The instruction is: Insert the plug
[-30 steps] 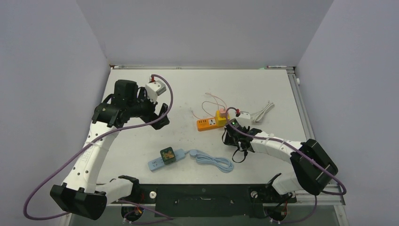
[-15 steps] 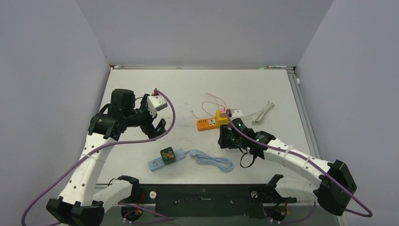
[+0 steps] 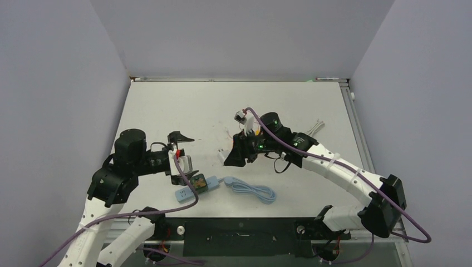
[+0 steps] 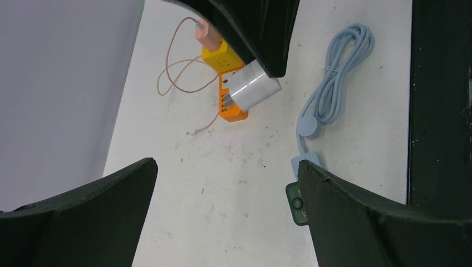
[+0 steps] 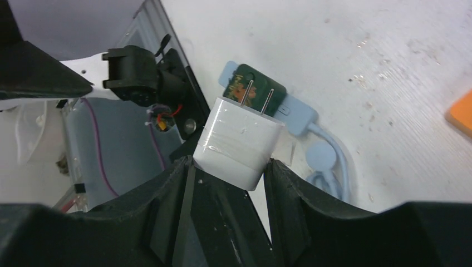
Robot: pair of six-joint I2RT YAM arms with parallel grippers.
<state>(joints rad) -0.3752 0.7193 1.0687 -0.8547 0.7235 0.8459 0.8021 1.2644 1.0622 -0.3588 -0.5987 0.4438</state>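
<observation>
Your right pincer (image 5: 228,173) is closed on the white plug (image 5: 240,139), clamping its body from both sides. That leaves the two metal prongs (image 5: 268,101) free, pointing ahead toward the blue power strip (image 5: 298,118) and the green cube adapter (image 5: 256,83) seated on it. So the pickup looks done: the plug is off the table (image 3: 311,105), held in the air between the orange power strip (image 4: 231,105) and the blue one, touching neither. Your left pincer (image 4: 225,167) is spread wide and holds nothing; from above it hangs over the blue strip, just beside the green cube. What is left, as I judge it, is the whole insertion: you have to carry the plug to a free socket, square the prongs to the slots and press it home. Which socket you are meant to use I cannot tell from these views, though the blue strip's open slots can be made out beside the green cube
</observation>
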